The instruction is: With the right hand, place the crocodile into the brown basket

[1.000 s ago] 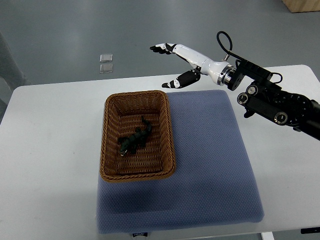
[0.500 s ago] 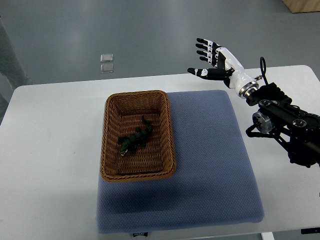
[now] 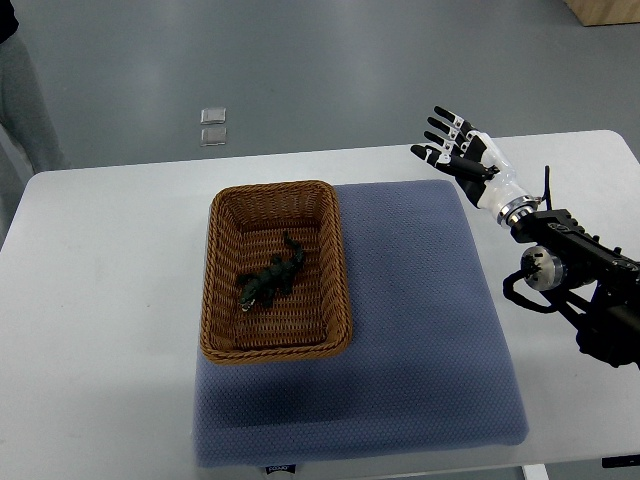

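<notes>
The right robot hand [image 3: 465, 155] hangs above the far right corner of the blue mat [image 3: 420, 330], fingers spread apart, holding nothing. The crocodile [image 3: 268, 281] lies inside the brown basket [image 3: 218, 280], well apart from it. The basket rests on the mat's left part, on the white desk [image 3: 100, 300].

The basket [image 3: 270, 188] sits on the left part of the pad [image 3: 420, 330], which lies on the table [image 3: 100, 300]. In the basket, near its middle, lies the crocodile [image 3: 270, 278]. Well to the right of the basket and somewhat behind it, the right hand [image 3: 462, 153] hangs near the pad's far right corner. Behind the basket, off the table, two small tiles [image 3: 212, 127] lie on the floor.
</notes>
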